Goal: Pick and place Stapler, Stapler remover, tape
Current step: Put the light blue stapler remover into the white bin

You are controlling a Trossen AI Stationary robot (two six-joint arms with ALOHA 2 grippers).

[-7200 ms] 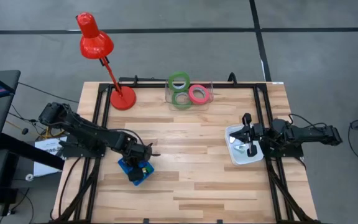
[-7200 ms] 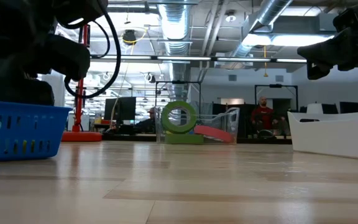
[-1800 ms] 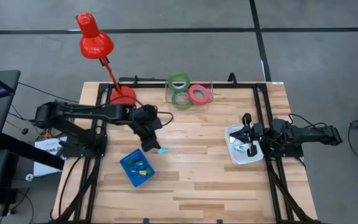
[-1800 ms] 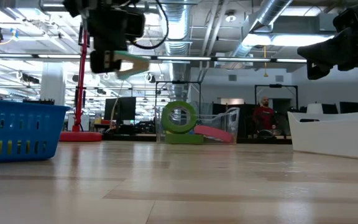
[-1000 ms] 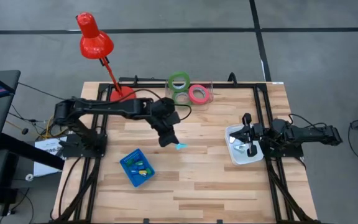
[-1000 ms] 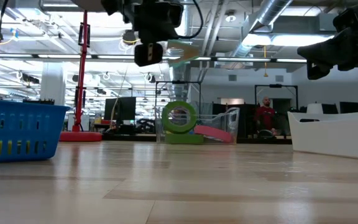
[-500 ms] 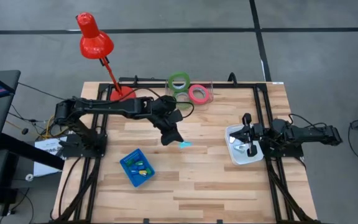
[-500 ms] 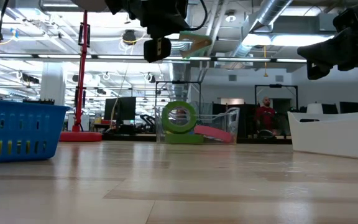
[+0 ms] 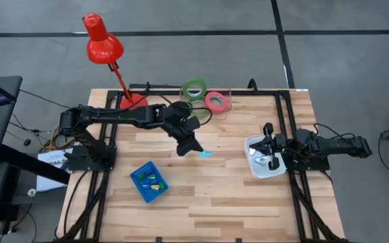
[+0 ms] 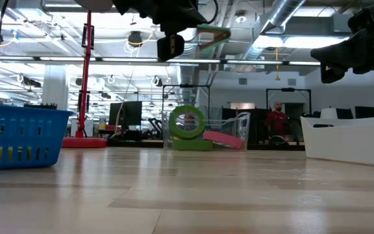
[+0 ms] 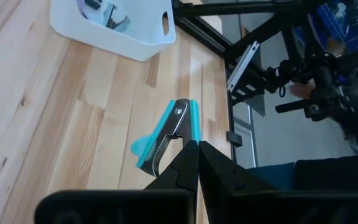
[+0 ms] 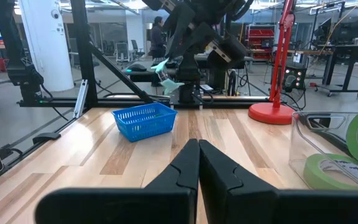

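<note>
Wooden table, left fingers carried remover rightward

Open wood is stretching across the bench's middle and near side.
The left end effector, raised mid-bench and clamping a teal staple remover, is sitting between the blue basket and the white bin, where the right end effector is hovering. The red lamp and the tape rings are crowding the far edge.
</note>
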